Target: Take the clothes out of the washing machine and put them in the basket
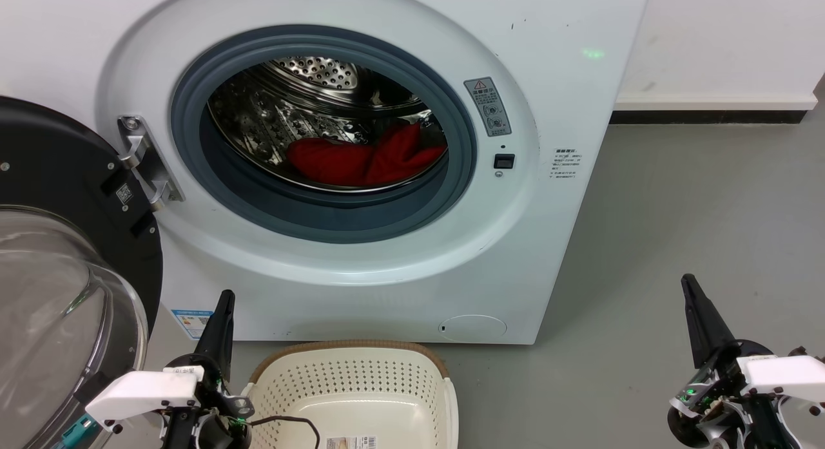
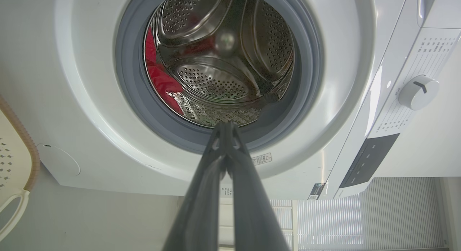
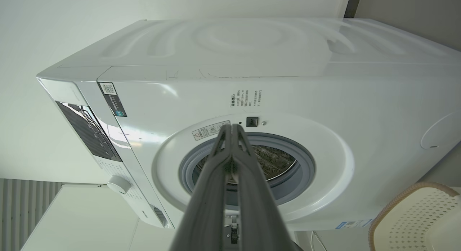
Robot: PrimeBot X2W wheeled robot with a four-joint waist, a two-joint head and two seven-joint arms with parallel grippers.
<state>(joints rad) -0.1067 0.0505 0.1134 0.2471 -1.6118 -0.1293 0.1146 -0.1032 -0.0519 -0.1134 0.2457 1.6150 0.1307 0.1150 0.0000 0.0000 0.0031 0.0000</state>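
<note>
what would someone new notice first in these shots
The bright red clothes lie heaped low in the steel drum of the white washing machine, whose glass door hangs open at the left. In front of it, the cream basket sits on the floor with no clothes in it, flanked by the left gripper and right gripper, both shut.

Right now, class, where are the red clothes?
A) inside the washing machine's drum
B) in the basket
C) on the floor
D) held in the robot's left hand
A: the red clothes lie at the bottom of the drum of the washing machine, while the basket in front holds no fabric.
</note>
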